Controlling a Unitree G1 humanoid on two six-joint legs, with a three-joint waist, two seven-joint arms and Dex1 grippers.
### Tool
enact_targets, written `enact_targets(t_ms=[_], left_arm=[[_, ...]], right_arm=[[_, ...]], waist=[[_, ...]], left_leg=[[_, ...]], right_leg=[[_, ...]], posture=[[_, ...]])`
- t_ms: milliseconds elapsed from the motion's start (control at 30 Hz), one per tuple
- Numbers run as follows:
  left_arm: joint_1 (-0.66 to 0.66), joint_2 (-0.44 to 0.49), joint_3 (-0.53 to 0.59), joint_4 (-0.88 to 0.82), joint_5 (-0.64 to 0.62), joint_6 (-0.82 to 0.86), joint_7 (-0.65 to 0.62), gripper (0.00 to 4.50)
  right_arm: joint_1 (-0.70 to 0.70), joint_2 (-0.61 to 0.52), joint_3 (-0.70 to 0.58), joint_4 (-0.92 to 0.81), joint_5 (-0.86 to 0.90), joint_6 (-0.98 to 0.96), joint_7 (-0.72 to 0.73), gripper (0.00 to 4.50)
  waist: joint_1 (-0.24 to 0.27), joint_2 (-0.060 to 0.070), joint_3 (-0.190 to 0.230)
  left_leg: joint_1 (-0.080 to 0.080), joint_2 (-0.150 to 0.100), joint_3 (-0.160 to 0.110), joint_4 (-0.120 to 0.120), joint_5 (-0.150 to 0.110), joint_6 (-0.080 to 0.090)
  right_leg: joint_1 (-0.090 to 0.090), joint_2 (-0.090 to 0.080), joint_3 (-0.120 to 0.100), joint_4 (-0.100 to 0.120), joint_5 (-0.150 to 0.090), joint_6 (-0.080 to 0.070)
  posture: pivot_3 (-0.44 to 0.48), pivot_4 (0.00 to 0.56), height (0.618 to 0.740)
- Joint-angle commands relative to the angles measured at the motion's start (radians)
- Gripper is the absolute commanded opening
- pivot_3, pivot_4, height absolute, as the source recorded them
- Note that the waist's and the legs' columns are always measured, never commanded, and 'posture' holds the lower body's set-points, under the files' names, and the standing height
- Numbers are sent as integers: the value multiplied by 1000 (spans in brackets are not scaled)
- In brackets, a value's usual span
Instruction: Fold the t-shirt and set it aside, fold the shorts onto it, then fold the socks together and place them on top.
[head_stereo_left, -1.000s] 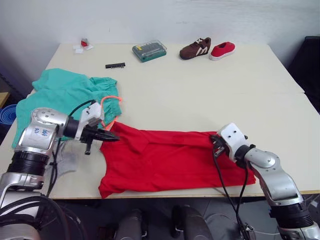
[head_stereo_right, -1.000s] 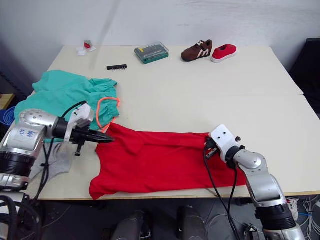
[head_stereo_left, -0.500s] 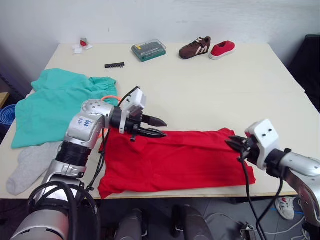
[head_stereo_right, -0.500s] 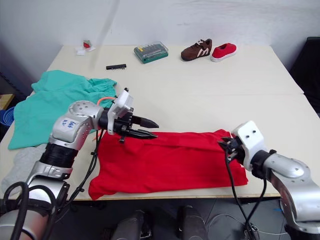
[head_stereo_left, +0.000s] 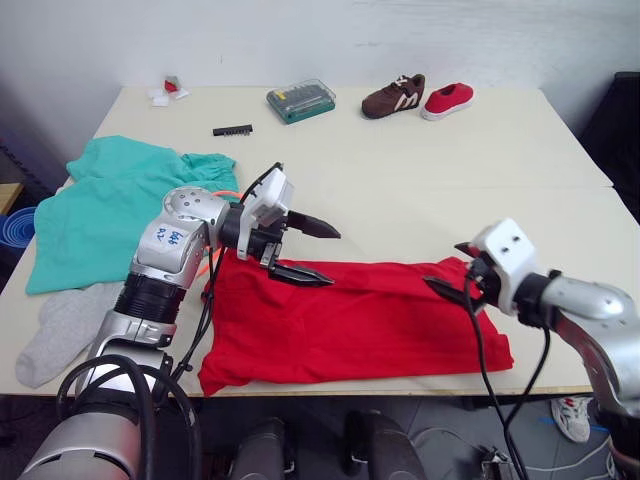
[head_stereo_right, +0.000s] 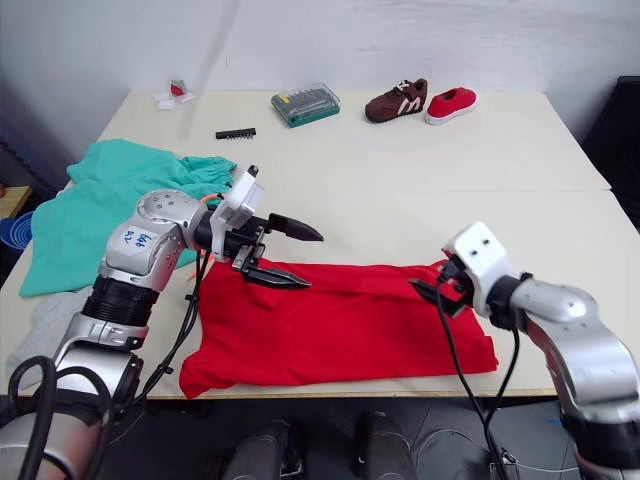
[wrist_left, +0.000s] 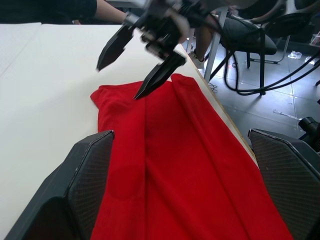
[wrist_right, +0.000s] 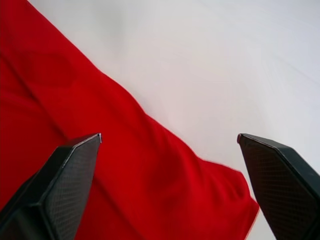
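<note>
Both grippers let go of the t-shirt (head_stereo_left: 350, 315) within the last second: left gripper (head_stereo_left: 308, 251) now hovers near the middle of its far edge and right gripper (head_stereo_left: 452, 270) by its right end, jaws spread wide, nothing held. Shirt lies as a long folded band at the table's (head_stereo_left: 400, 170) near edge, so first fold looks done, more folding likely. Count: two tables pushed together, one t-shirt, one shorts (head_stereo_left: 110, 200) far left, socks (head_stereo_left: 60, 330) below them (number unclear), two shoes (head_stereo_left: 415, 97), one bit case (head_stereo_left: 300, 101).

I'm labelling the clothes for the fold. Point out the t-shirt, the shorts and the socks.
t-shirt (head_stereo_left: 370, 320): left eye view, middle of the red cloth.
shorts (head_stereo_left: 100, 205): left eye view, middle of the teal cloth.
socks (head_stereo_left: 55, 325): left eye view, grey knit at the table's edge.
</note>
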Motion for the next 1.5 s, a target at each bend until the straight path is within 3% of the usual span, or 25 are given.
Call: enact_targets(t_ms=[33,167,233,400,733,833,1000,1200,1500], left_arm=[[17,13,23,-57,-9,-10,20,4500],[41,24,30,-86,-8,-8,46,4500],[51,30,33,-97,-8,-8,56,4500],[65,45,36,-107,-6,-13,73,4500],[63,47,27,-105,-1,-34,89,4500],[59,46,25,-100,2,-42,89,4500],[52,47,25,-88,8,-53,92,4500],[46,37,51,-73,17,-76,145,4500],[62,38,82,-98,7,-63,213,4500]], right_arm=[[-79,-4,67,119,-43,-41,29,4483],[-146,-11,116,231,-65,-53,63,4310],[-159,-30,139,258,-78,-62,96,3853],[-177,-55,172,280,-79,-50,182,2138],[-236,-17,225,415,-148,-110,190,2138],[-244,-22,243,437,-169,-134,200,1554],[-270,-22,262,461,-195,-168,221,11],[-530,58,357,783,-340,-406,207,11],[-843,267,373,1379,-477,-811,78,11]], waist=[[2,0,0],[3,0,0],[3,0,0],[2,0,0],[0,0,0],[0,0,0],[0,0,0],[-21,0,0],[-31,2,1]], left_leg=[[0,0,0,0,0,0],[-1,-1,0,1,0,1],[-2,-1,0,1,1,1],[-1,0,0,1,1,1],[0,0,1,2,1,1],[0,0,1,2,1,1],[0,0,1,2,1,1],[0,0,2,3,1,1],[0,1,3,0,3,-1]], right_leg=[[0,0,0,0,0,0],[0,-1,-1,-1,0,0],[0,-1,-1,-2,1,1],[0,-1,-1,-2,1,1],[1,-1,-1,-1,1,1],[1,-1,-1,-1,1,1],[1,-1,-1,0,1,1],[1,-2,0,1,2,0],[-1,0,0,3,2,0]], posture=[[0,150,740],[0,150,740],[0,150,740],[0,150,740],[0,150,740],[0,150,740],[0,150,740],[0,150,740],[0,150,740]])
